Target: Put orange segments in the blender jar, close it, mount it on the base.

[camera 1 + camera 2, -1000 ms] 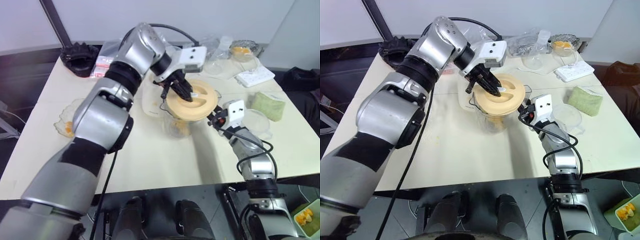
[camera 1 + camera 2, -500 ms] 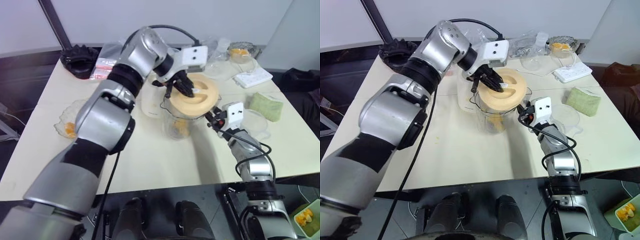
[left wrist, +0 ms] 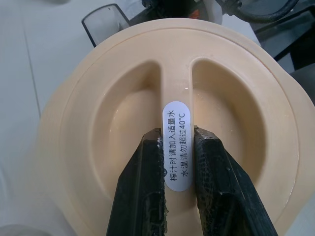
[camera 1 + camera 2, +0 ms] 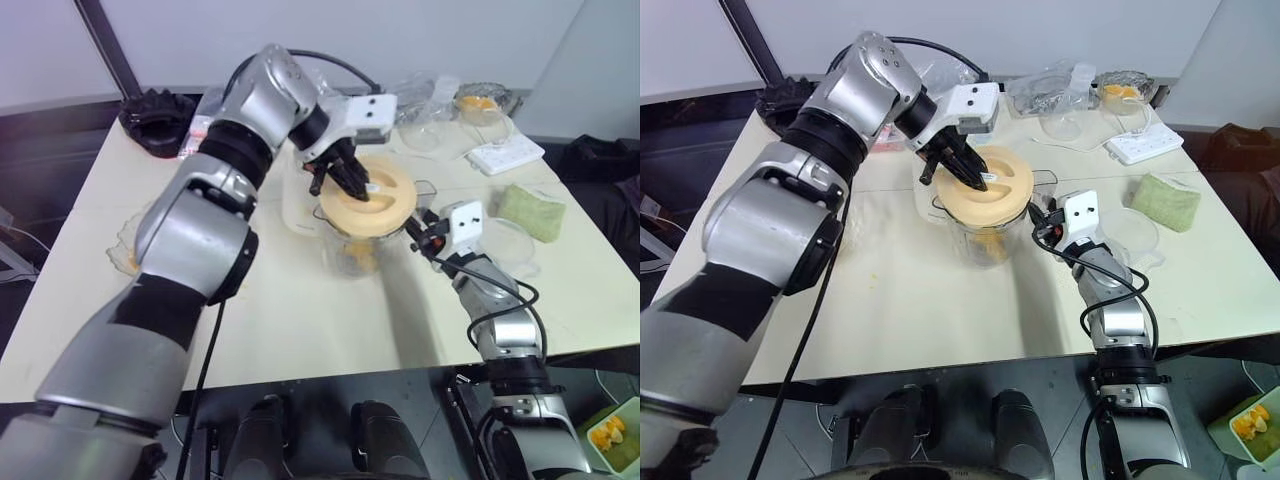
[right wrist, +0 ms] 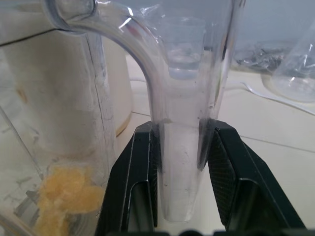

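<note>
One step done: orange segments [image 5: 64, 194] inside blender jar [image 4: 985, 240]. Lid [image 3: 172, 123] pinched by left gripper [image 3: 178, 147], resting tilted on rim (unseated). Right gripper [image 5: 178, 162] clamped on handle [image 5: 184, 118]. Closing, mounting outstanding.

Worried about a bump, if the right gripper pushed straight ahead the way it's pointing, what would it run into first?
The right gripper is already shut on the blender jar's handle, so the first thing ahead is probably the jar wall, with the cream base behind it.
</note>
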Robot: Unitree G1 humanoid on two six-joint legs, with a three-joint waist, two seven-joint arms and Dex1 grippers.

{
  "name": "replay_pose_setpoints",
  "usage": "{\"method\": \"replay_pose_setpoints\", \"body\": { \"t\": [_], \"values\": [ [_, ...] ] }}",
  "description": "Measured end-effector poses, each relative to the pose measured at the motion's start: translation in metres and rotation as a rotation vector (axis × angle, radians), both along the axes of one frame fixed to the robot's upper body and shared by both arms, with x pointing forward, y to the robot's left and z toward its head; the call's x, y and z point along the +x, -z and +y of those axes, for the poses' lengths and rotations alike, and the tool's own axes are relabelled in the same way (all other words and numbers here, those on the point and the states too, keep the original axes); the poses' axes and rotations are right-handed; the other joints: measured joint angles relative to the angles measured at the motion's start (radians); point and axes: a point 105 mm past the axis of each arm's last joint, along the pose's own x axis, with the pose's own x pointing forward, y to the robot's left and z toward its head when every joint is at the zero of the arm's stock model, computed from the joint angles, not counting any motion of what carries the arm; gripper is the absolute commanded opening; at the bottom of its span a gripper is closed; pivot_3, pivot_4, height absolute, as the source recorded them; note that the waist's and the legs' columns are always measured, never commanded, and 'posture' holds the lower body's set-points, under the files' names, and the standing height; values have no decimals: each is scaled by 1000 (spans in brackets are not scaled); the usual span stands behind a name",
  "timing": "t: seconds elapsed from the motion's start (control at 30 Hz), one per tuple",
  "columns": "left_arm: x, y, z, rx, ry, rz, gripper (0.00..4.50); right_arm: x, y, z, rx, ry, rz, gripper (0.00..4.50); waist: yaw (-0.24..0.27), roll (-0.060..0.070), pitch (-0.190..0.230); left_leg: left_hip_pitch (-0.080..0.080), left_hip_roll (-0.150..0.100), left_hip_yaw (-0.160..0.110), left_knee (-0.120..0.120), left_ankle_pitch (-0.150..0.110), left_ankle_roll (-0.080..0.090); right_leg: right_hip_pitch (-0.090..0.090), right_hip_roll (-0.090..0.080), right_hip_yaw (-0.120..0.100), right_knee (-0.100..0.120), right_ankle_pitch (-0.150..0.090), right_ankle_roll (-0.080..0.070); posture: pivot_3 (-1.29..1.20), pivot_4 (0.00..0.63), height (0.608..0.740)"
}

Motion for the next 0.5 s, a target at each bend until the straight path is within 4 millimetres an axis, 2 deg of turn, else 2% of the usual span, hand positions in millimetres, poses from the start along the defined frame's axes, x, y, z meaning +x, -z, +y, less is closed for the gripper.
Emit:
{"method": "replay_pose_setpoints", "body": {
  "t": [0.5],
  "values": [
    [6,15,-2,-29,-48,-19,253,2,3,-2,5,16,10,848,1,0,0,1,0,0,0,0,0,1,0,0,0,0,0,0,150,740]
  ]
}}
